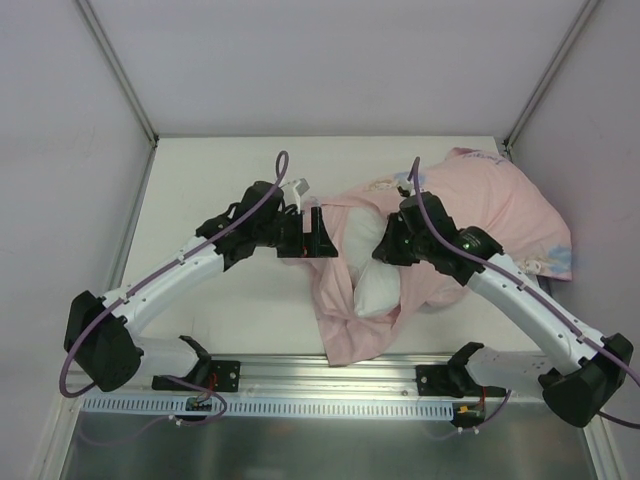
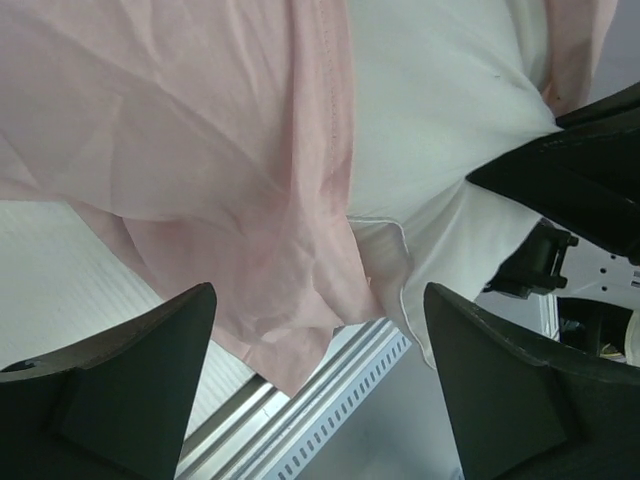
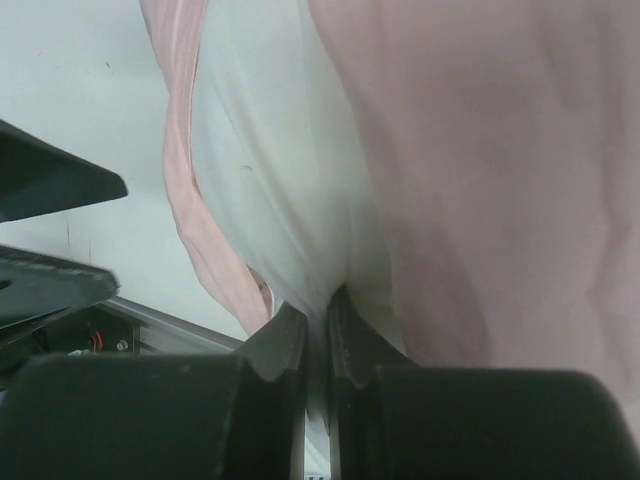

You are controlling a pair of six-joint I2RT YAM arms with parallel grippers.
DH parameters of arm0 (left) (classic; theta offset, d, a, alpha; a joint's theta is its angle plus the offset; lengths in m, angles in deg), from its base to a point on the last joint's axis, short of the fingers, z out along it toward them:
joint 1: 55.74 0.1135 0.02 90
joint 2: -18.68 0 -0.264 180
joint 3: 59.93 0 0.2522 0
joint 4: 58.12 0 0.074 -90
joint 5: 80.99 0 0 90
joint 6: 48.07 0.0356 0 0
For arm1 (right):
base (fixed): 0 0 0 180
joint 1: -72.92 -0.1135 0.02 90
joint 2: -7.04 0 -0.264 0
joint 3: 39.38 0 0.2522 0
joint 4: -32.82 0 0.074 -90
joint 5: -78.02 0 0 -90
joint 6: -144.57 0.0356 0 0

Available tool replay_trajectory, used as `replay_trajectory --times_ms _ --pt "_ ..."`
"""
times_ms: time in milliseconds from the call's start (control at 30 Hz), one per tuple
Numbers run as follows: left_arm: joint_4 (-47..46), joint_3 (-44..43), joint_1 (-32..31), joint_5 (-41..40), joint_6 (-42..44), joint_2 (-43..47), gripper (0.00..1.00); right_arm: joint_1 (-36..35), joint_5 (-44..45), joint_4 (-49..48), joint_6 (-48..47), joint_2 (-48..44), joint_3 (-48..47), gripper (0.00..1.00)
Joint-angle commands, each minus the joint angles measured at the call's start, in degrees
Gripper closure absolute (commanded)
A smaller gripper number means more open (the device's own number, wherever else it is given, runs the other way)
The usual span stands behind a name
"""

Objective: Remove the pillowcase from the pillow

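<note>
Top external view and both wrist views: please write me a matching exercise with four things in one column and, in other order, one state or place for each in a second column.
Things
1. thin pale pink fabric pillowcase
2. plump plain white pillow
3. left gripper
4. right gripper

States or places
A. shut, pinching white fabric
B. jaws wide apart
C. bare in the middle, between the two arms
D. covering the far right end

Pairs: 1-D, 2-C, 3-B, 4-A
</note>
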Motion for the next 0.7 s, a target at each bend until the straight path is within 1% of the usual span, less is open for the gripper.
replay_trajectory --times_ms 0,67,100,167,233,267,300,367,400,467,533,567,667 --pt "0.94 -2.94 -1.42 -2.46 2.15 -3.11 0.16 -1.23 -1.25 -2.6 0.32 -0.83 -4.74 0.99" --pt "0.94 -3.81 -1.59 -4.04 1.8 -5.91 0.19 -1.49 -1.69 -1.99 0.5 -1.18 -5.52 0.99" --pt "0.94 -4.34 -1.68 -4.48 1.1 -6.89 0.27 -1.67 -1.95 -1.98 0.59 -1.53 -5.7 0.99" --pt "0.76 -6.88 -1.59 -3.44 0.57 -10.13 0.35 -2.02 -1.95 -1.9 1.02 -2.41 -6.06 0.99" --pt "0.59 -9.52 -1.59 -3.43 0.04 -11.64 0.5 -2.29 -1.95 -1.02 0.94 -3.38 -6.14 0.99" --pt "0.67 -10.32 -1.42 -4.74 0.21 -12.86 0.57 -2.55 -1.95 -0.49 0.85 -3.64 -6.32 0.99" --pt "0.67 -11.11 -1.24 -4.93 0.48 -13.31 0.77 -2.64 -1.95 0.47 0.5 -4.0 -6.23 0.99" --pt "0.76 -12.52 0.07 -4.32 0.57 -14.02 0.96 -2.73 -1.69 1.61 0.06 -4.35 -5.8 0.99" --pt "0.76 -12.26 2.42 -3.88 0.13 -13.93 1.0 -2.73 -1.6 2.66 -0.46 -5.13 -5.53 0.99" --pt "0.67 -12.0 6.47 -2.3 -0.31 -13.49 1.0 -2.81 -1.95 3.29 -0.82 -6.45 -3.87 0.99" --pt "0.67 -11.82 8.77 -1.5 0.12 -13.67 1.0 -2.81 -2.21 3.38 -1.08 -9.51 -2.46 0.99" --pt "0.76 -11.82 9.73 -1.33 0.82 -13.84 1.0 -2.81 -4.13 3.2 -1.17 -10.58 -1.76 0.99" --pt "0.85 -11.64 12.55 -1.32 1.8 -15.5 1.0 -2.81 -5.82 2.42 -1.08 -15.24 -0.17 0.99"
